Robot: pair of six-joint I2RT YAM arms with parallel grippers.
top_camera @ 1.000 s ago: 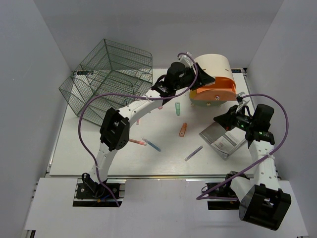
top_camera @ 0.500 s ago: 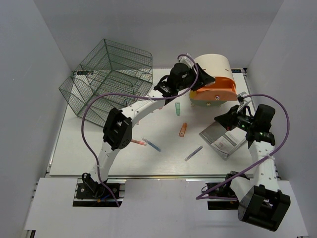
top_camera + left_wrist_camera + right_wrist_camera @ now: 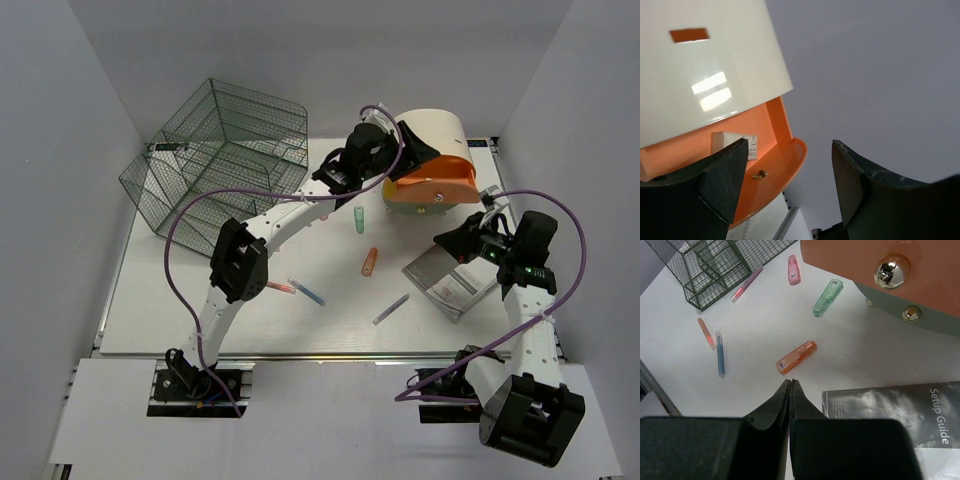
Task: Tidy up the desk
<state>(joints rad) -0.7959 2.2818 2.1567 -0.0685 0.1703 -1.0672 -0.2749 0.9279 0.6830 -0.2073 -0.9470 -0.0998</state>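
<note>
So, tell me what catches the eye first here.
The cream-and-orange drawer box at the far edge of the desk, with the open left gripper poised at its orange drawer. Then the dark wire-mesh cage at far left, and coloured pens scattered mid-desk beside a Setup Guide booklet.

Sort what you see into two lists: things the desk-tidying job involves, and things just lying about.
Job: desk, orange drawer box at the open left gripper, green marker, orange marker, blue pen, Setup Guide booklet.
Lying about, probably: wire cage, purple cables.
</note>
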